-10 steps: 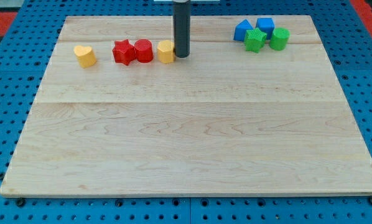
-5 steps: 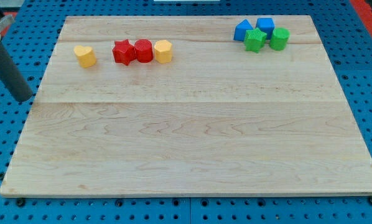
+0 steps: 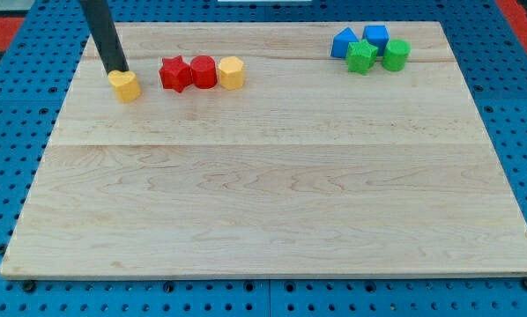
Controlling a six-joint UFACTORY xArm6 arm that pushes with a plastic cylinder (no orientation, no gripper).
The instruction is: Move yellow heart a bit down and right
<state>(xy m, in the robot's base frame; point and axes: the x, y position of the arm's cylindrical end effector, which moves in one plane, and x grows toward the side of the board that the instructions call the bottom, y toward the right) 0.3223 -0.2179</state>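
Eight blocks sat on the wooden board (image 3: 272,202), all in its upper part, and I take them from the view's left across. Farthest left lay the yellow heart (image 3: 124,85), near the board's upper left corner. My tip (image 3: 116,70) stood at the heart's upper left edge, touching it or very nearly so; the rod leaned up and leftward out of the view's top. Having no jaws, the rod held nothing and could only push.

That placing mattered most. The heart lay down and to the right of my tip, which is the direction the task asked for, so I judged a short slide along that line would carry the block the right way. A push aimed off-centre might turn the heart or let it slip aside.

Next to the right, somewhat apart from the heart, came a row of three touching blocks: a red star (image 3: 174,73), a red cylinder (image 3: 204,71) and a yellow hexagon-like block (image 3: 232,72). A push more right than down could run the heart towards the red star.

Well apart, near the upper right corner, clustered a blue triangular block (image 3: 342,42), a blue cube (image 3: 376,37), a green star (image 3: 361,56) and a green cylinder (image 3: 396,55).
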